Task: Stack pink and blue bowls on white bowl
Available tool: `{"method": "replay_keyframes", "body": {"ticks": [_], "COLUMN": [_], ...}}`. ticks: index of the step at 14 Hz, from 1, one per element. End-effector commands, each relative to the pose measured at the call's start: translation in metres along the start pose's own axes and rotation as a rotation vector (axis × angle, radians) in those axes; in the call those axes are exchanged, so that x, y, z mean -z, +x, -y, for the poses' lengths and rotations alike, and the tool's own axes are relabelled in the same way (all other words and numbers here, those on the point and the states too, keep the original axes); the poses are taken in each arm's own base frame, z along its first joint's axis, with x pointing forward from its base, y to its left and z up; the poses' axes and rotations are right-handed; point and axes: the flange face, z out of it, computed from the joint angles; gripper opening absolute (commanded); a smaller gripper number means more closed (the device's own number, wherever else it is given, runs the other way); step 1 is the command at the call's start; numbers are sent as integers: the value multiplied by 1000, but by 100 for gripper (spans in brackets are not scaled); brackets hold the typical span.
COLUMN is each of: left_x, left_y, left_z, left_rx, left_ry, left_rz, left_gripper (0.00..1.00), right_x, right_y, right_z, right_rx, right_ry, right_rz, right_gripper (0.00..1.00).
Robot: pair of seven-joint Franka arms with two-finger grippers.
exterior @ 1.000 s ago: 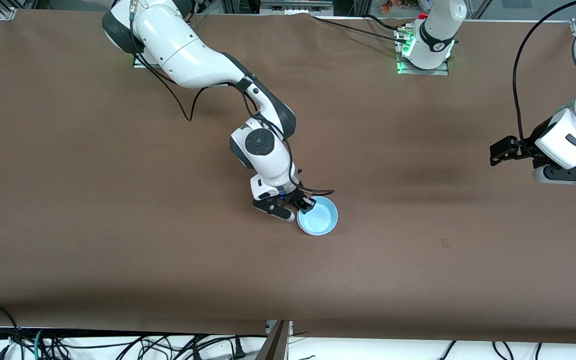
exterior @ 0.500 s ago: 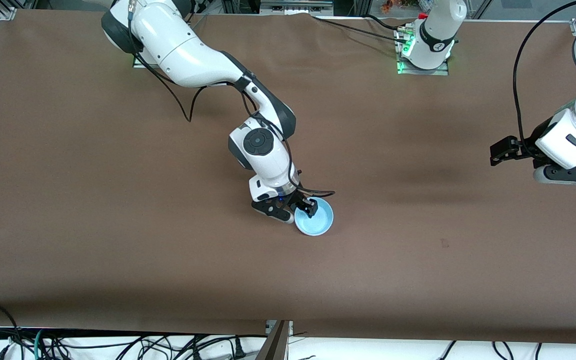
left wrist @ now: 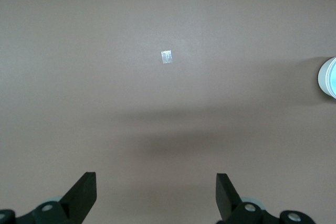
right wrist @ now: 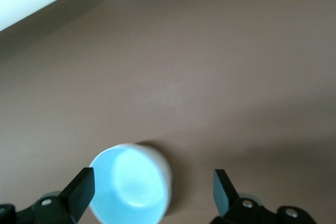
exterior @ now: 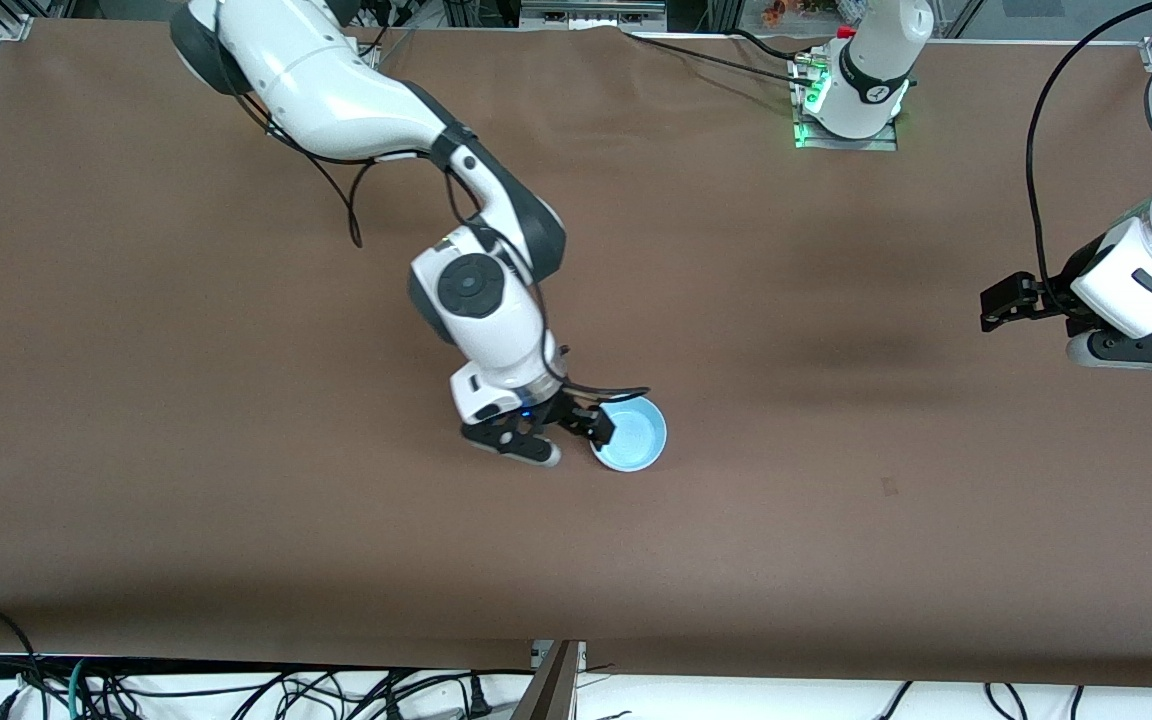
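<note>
The light blue bowl [exterior: 631, 436] sits on the brown table near its middle. In the right wrist view the blue bowl [right wrist: 128, 187] has a white outer wall [right wrist: 166, 174] around it, which looks like the white bowl under it. No pink bowl shows in any view. My right gripper [exterior: 561, 436] is open and empty just beside the bowl's rim, toward the right arm's end; in the right wrist view, the right gripper [right wrist: 153, 183] has the bowl below its spread jaws. My left gripper [exterior: 1136, 350] waits open at the left arm's end, and its own view [left wrist: 156, 188] shows only bare table between its jaws.
A small square of tape [exterior: 888, 487] lies on the table [exterior: 236, 500] between the bowl and the left arm; it also shows in the left wrist view [left wrist: 166, 56]. The bowl's edge [left wrist: 329, 77] shows at the border of that view. Cables run along the table's front edge.
My right gripper has let go of the blue bowl's rim and pulled back toward the right arm's end. The bowl shifted slightly and now rests still. The left arm has not moved.
</note>
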Motion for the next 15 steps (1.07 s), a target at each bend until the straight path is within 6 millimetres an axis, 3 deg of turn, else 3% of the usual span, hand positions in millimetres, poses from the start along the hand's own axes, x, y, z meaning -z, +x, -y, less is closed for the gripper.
{"method": "replay_keyframes", "body": {"ticks": [1, 3, 5, 11, 15], "left_x": [6, 15, 27, 35, 33], "left_y": [-4, -2, 11, 15, 15], "left_z": [3, -1, -4, -5, -1], "left_rx": [-20, -25, -14, -8, 0], "left_ry": [7, 5, -4, -28, -25], "left_rz": [-19, -38, -69, -87, -84], "left_gripper": [100, 100, 100, 100, 100], "right_x": [51, 98, 145, 261, 309], "right_y": [27, 48, 52, 33, 5], "right_z": [-38, -81, -126, -237, -292], "right_rx": [64, 177, 240, 394, 443], "right_ry": [-107, -156, -175, -260, -259], "right_rz": [70, 116, 172, 283, 278], "right_gripper": [100, 100, 100, 100, 100]}}
